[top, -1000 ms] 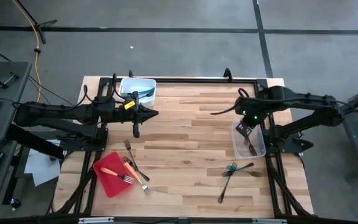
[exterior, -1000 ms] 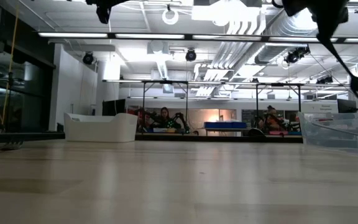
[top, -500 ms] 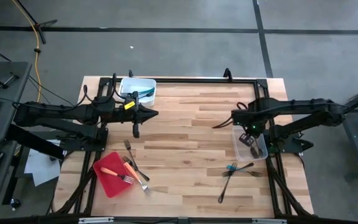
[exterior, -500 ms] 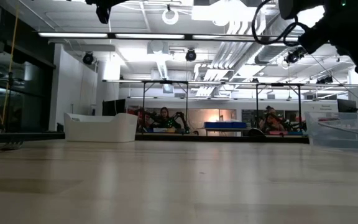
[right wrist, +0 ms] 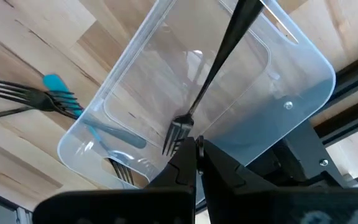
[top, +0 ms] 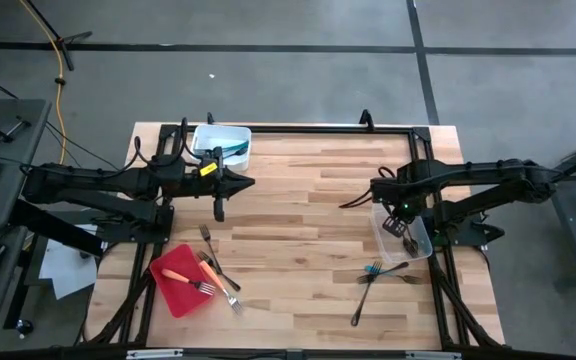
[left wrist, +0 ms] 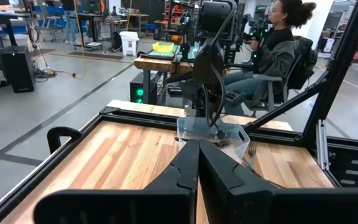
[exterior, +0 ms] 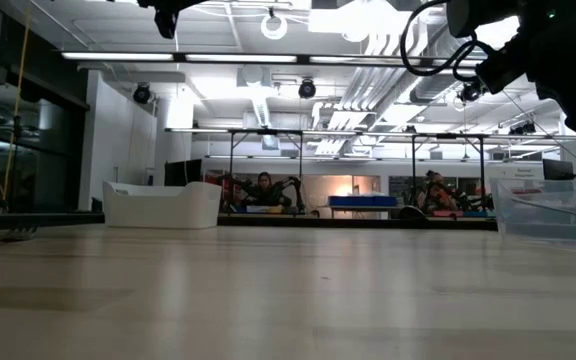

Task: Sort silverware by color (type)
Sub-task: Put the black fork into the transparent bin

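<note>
Right gripper [right wrist: 196, 149] pinched shut, empty, over a clear plastic tub [right wrist: 291, 106] with rounded corners. Just past the fingertips, a slim dark fork [right wrist: 213, 68] leaning inside that tub. Left gripper [left wrist: 198, 149] closed too, holding nothing, above pale striped wood planks [top: 298, 230]. More forks [top: 383, 272] beside the tub – others at a flat red tray [top: 173, 298]. Beyond, grey concrete and a seated person [left wrist: 272, 50].
</note>
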Controlling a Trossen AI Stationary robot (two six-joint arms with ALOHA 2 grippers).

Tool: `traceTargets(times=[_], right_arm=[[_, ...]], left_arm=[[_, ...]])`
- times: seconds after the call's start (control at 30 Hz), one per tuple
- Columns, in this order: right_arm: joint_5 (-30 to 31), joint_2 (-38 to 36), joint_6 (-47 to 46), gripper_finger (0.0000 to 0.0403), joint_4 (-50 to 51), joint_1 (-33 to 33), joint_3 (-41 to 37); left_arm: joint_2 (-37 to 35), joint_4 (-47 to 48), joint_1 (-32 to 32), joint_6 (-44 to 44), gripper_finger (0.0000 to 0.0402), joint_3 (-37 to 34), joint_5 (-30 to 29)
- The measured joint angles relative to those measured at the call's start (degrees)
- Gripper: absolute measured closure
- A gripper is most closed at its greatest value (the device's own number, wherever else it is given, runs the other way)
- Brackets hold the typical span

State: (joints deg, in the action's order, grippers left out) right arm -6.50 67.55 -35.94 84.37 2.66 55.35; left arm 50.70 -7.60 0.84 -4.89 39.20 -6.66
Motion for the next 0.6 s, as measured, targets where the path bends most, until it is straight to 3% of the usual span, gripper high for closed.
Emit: traceTargets(times=[0.17,0.47,0.6], right_arm=[[-0.1,0.0,0.4,0.0372,0.0,0.0,0.0],[-0.3,0.0,3.1,0.0236,0.1,0.0,0.1],[-1.6,0.0,3.9,0.0197,0.6,0.0,0.1]], left_arm=[[0.0,0.0,0.0,0.0,0.0401,0.0,-0.1],[0.0,0.0,0.0,0.0,0.0401,0.0,-0.3],[0.0,0.0,0.0,0.0,0.0401,0.0,-0.3]])
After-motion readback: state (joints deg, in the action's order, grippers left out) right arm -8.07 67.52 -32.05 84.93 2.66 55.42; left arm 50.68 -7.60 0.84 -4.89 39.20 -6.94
